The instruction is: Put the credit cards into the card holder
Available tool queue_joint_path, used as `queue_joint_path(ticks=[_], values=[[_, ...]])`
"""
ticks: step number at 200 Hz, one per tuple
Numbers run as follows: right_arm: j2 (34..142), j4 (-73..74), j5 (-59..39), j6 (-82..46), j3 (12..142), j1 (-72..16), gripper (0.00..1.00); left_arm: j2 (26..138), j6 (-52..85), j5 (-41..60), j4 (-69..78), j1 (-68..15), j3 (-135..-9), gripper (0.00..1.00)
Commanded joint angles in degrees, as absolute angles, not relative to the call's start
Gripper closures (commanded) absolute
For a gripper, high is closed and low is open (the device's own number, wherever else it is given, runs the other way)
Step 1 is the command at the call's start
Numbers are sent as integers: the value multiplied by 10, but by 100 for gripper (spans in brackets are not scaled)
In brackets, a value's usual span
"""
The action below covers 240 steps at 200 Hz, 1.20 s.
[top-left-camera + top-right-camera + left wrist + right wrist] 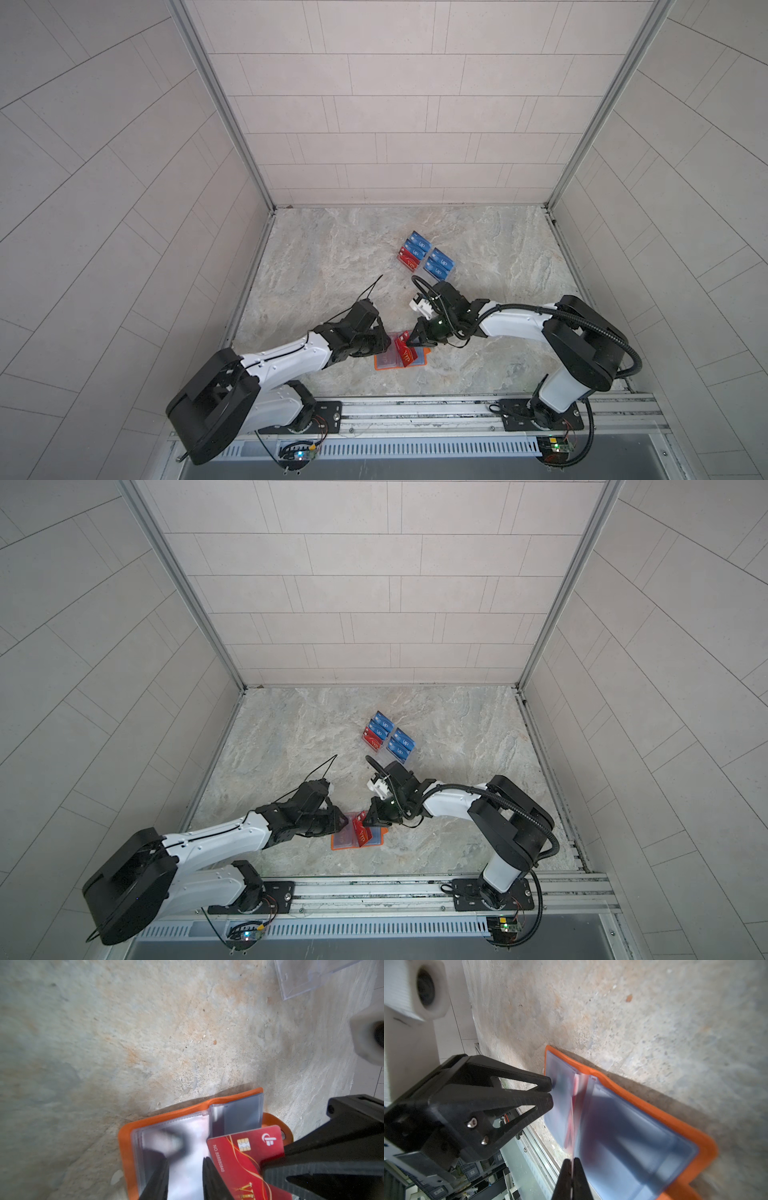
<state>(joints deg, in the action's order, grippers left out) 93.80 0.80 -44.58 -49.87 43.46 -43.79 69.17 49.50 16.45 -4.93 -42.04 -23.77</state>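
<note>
Near the rail (415, 409), a red card (245, 1153) is pinched edge-on by the right gripper (572, 1161), the open card holder (125, 1147) directly beneath. A sleeve (187, 1147) is touched by the left gripper (550, 1093), grip undetermined; other credit cards (438, 264) are kept farther back.

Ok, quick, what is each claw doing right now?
Left gripper: jaws slightly apart at the clear sleeves of the card holder; grip cannot be told.
Right gripper: closed, holding a red card.
</note>
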Motion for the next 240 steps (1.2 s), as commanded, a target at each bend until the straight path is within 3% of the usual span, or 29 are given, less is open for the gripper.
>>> queue_joint_path(ticks=[1, 240], values=[[931, 2, -436, -507, 422, -443, 100, 688, 493, 160, -59, -422, -228, 67], [984, 47, -429, -519, 446, -450, 100, 685, 496, 163, -59, -422, -218, 65]])
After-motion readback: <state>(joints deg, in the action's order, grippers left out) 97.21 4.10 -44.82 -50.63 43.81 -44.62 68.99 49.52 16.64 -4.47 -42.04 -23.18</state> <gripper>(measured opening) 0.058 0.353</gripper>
